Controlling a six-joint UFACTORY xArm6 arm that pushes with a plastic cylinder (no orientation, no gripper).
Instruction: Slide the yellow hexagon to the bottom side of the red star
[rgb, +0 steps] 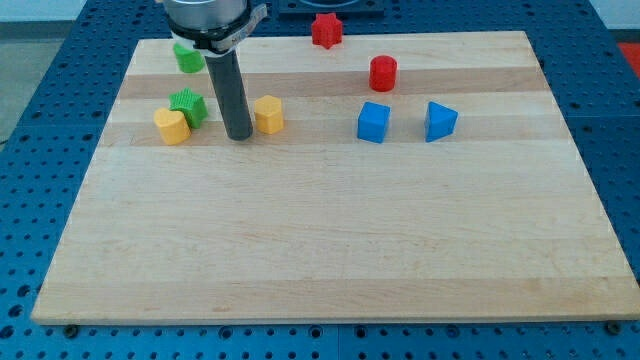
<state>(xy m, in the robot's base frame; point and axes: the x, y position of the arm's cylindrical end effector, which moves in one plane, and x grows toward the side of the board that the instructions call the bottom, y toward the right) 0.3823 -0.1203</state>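
The yellow hexagon (268, 114) lies on the wooden board, left of centre in the upper part. The red star (326, 30) sits at the board's top edge, up and to the right of the hexagon. My tip (239, 135) rests on the board just left of the yellow hexagon, nearly touching its left side. The rod rises from it toward the view's top.
A yellow heart (172, 126) and a green star (188, 107) lie left of my tip. A green block (187, 57) sits further up. A red cylinder (383, 73), a blue cube (373, 122) and a blue triangular block (439, 120) lie to the right.
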